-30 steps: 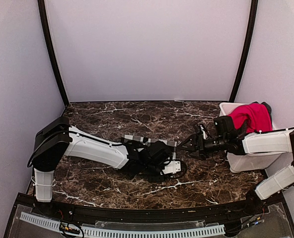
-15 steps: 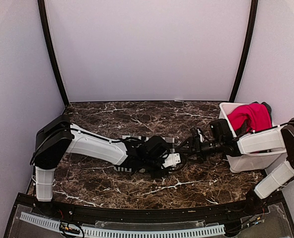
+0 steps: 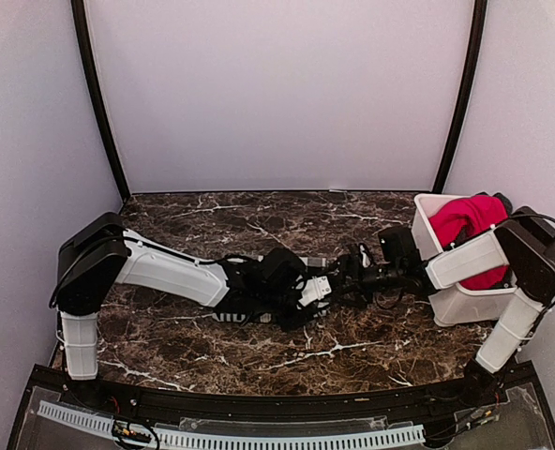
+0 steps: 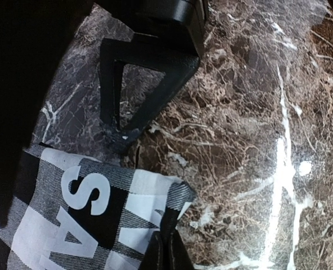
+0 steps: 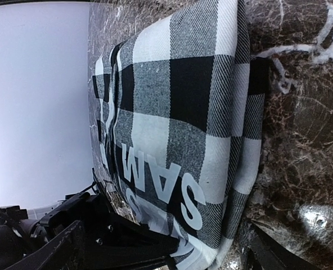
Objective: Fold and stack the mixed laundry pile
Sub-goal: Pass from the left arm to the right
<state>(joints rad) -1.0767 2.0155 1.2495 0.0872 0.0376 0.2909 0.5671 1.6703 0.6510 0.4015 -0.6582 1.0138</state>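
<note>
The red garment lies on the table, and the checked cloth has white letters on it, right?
Not quite. The top view shows the red garment in the white bin, not on the table. The checked cloth does have white letters on it.

Overhead overview, wrist close-ups sharing checked garment

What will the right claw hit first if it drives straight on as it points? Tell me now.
Probably the checked garment, lying on the table just ahead of the open right claw; depth is unclear, and the left claw pinches it nearby.
</note>
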